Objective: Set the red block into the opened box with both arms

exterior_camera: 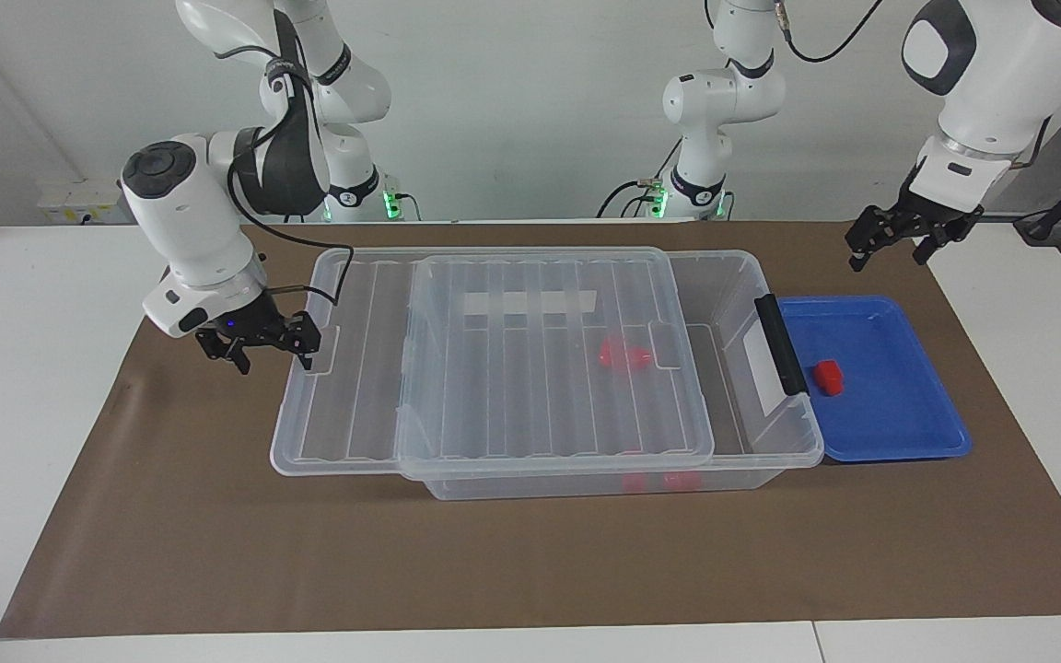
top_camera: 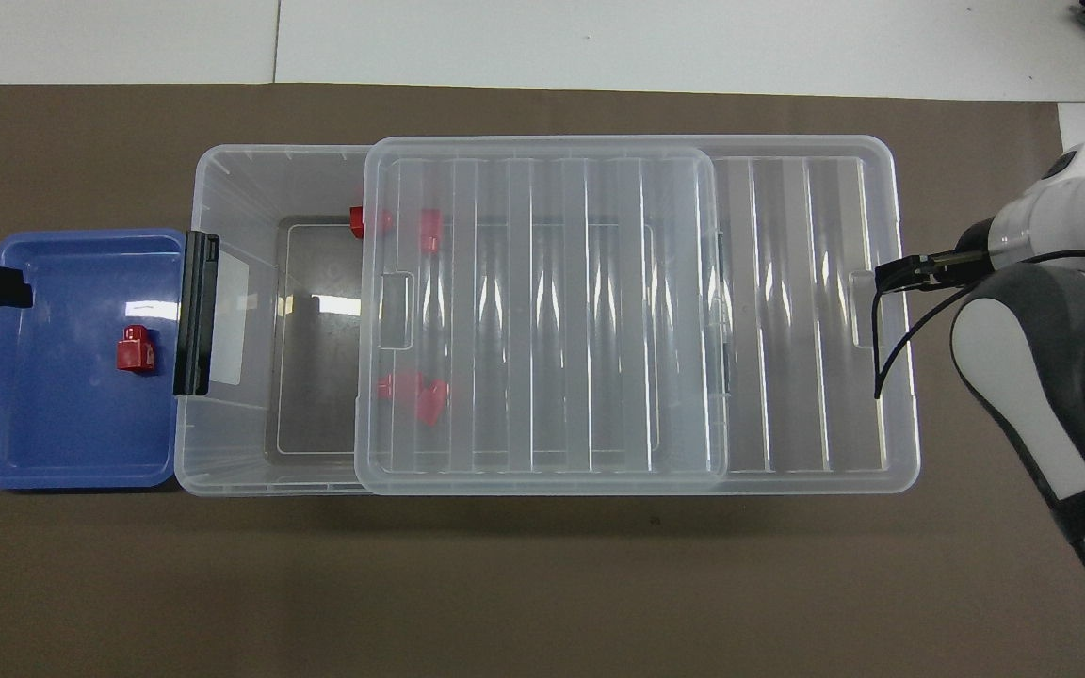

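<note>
box [exterior_camera: 775, 433] centre frame, part uncovered | lid [exterior_camera: 494, 368] slid frame-left, could tip off if dragged further | right gripper [exterior_camera: 259, 343] at lid's frame-left edge, fingers hooked on it | left gripper [exterior_camera: 894, 235] upper right, fingers spread, empty | red block [exterior_camera: 829, 376] in blue tray [exterior_camera: 908, 442]

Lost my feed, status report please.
Right hand at lid edge, lid partly off box. Left hand waits open above blue tray. Red block in tray.

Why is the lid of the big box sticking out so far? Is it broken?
Not broken. The lid sits slid sideways, overhanging the box at the right arm's end, where the right gripper is at its edge.
</note>
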Tool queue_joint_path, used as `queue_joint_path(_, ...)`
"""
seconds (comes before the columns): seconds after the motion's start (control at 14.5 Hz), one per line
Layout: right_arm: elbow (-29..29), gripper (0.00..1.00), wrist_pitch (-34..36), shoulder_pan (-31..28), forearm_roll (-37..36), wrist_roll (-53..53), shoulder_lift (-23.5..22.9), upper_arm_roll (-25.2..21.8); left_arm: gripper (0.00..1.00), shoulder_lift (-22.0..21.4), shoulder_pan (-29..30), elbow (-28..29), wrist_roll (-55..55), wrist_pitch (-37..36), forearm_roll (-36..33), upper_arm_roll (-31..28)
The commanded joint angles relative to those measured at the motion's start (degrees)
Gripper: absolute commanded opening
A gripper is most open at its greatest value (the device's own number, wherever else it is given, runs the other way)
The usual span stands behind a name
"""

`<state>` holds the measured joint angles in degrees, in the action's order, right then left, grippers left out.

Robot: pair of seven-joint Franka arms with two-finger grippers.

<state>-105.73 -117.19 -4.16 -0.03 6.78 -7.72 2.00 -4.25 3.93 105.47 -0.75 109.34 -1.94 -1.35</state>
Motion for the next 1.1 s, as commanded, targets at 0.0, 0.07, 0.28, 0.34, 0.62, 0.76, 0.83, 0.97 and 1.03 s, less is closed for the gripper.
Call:
queue_joint_path(0.0, -0.27, 0.94, 0.91, -2.34, 0.12, 4.02, 0.60, 0.37, 1.00, -1.55, 0.38, 6.84, 0.05, 7.35, 0.71, -0.05)
queue_joint_path(0.07, -0.27, 0.94, 0.91, -2.78, 0.03, 4.90, 0.60, 0.37, 1.00, -1.46, 0.38, 9.73, 0.13, 10.77, 0.71, -0.14)
queue_joint_path(0.28, -0.27, 0.97, 0.91, -4.27, -0.32, 6.92, 0.60, 0.37, 1.00, 0.28, 0.47, 16.77, 0.14, 20.71, 0.71, -0.14)
queue_joint_path(0.34, -0.27, 0.97, 0.91, -4.54, -0.32, 7.45, 0.60, 0.37, 1.00, 1.16, 0.90, 18.01, -0.13, 22.74, 0.71, -0.23)
queue_joint_path(0.62, -0.27, 0.97, 1.00, -4.81, -0.32, 7.72, 0.60, 0.37, 1.00, 5.03, 2.05, 18.72, -0.83, 26.88, 0.71, -1.72)
queue_joint_path(0.76, -0.27, 0.97, 1.00, -4.81, -0.32, 7.63, 0.60, 0.37, 1.00, 7.05, 2.05, 19.60, -0.66, 29.34, 0.71, -1.81)
queue_joint_path(0.83, -0.18, 0.97, 1.00, -4.81, -0.32, 7.55, 0.60, 0.37, 1.00, 8.11, 2.05, 20.47, -0.13, 31.61, 0.71, -1.90)
queue_joint_path(0.97, -0.09, 0.98, 1.09, -4.54, -0.32, 7.28, 0.95, 0.37, 1.00, 9.43, 1.44, 22.49, 1.09, 35.66, 0.71, -1.81)
queue_joint_path(1.03, -0.01, 0.98, 1.52, -4.28, -0.32, 7.02, 1.30, 0.37, 1.00, 9.70, 1.43, 22.94, 1.28, 36.11, 0.71, -1.81)
